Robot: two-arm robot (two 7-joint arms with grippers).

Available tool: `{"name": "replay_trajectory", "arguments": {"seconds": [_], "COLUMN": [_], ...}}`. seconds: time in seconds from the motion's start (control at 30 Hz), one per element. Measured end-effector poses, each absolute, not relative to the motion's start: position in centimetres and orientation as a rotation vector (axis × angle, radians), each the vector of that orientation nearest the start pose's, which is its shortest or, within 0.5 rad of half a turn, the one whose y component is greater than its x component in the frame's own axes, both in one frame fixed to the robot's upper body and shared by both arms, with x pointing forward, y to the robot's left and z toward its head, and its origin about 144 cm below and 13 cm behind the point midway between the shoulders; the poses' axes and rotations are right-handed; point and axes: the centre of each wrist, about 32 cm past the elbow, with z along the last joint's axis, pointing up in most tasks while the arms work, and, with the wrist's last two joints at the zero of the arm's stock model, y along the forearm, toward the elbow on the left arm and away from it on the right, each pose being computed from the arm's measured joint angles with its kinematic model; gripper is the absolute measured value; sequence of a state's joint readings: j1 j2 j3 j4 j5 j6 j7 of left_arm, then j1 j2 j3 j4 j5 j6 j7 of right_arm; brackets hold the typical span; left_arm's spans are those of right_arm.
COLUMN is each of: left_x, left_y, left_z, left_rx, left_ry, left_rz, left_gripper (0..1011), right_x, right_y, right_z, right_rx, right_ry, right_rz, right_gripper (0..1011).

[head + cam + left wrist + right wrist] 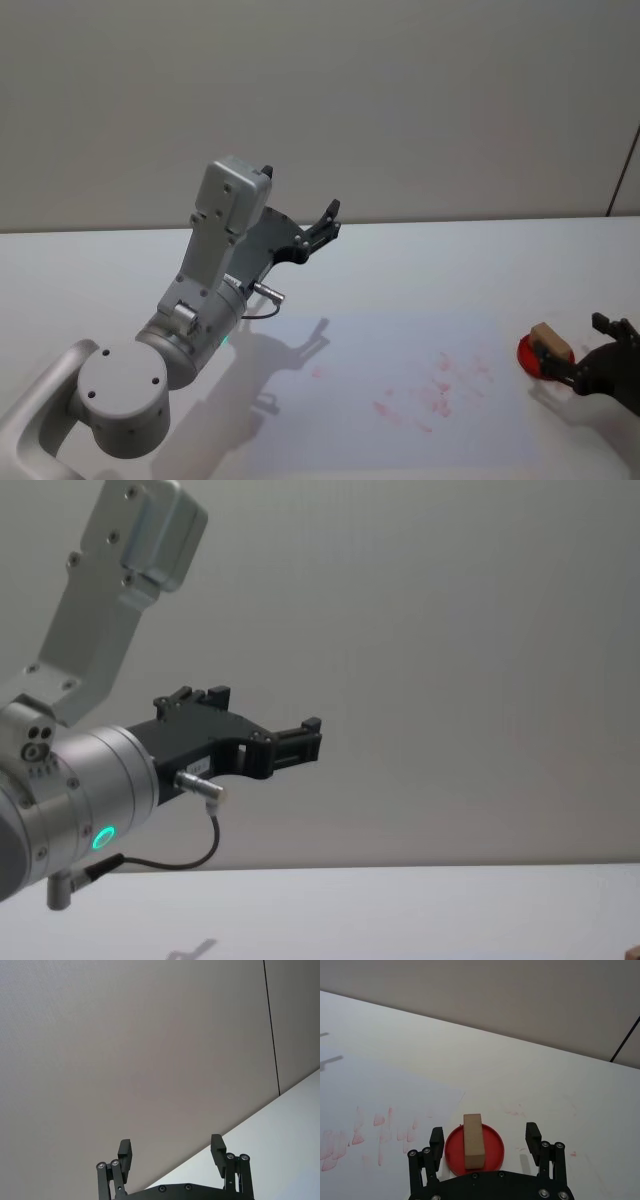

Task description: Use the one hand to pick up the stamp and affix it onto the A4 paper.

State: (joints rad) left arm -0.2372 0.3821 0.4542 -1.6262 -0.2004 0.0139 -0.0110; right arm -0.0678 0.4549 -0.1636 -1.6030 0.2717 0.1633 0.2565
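Observation:
The stamp (473, 1140), a tan wooden block, lies on a round red ink pad (492, 1152) at the table's right. My right gripper (484, 1136) is open, one finger on each side of the stamp and clear of it. In the head view the stamp (546, 338) sits just left of the right gripper (588, 350). The A4 paper (400, 350) lies flat at the table's middle and carries several red stamp marks (440, 385). My left gripper (325, 222) is raised off the table, open and holding nothing; it is also seen as the left gripper (170, 1146) and the left gripper (305, 738).
The white table (450, 260) runs back to a plain grey wall. The left arm's big silver links (215, 280) stand over the paper's left side. The paper's corner (462, 1094) ends just short of the pad, and faint red smudges (512, 1110) mark the table beyond it.

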Motion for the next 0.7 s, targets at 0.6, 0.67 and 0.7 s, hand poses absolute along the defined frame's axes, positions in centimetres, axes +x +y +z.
{"name": "replay_trajectory", "arguments": {"seconds": [0.6,0.67,0.7], "left_x": [49.20,49.20,49.20], "left_y": [19.84,19.84,19.84], "left_z": [120.44,120.44,120.44], "left_rx": [0.061,0.061,0.061], "left_ry": [-0.268,-0.268,-0.268], "left_rz": [1.124,1.124,1.124], "left_gripper": [1001,1001,1001], "right_x": [43.84,43.85,43.86], "right_y": [-29.90,-29.81,-29.74], "right_z": [113.05,113.01,112.97], "right_rx": [-0.332,-0.331,-0.330], "right_ry": [0.138,0.141,0.144], "right_rz": [-1.163,-1.162,-1.161], "right_gripper": [1001,1001,1001]}}
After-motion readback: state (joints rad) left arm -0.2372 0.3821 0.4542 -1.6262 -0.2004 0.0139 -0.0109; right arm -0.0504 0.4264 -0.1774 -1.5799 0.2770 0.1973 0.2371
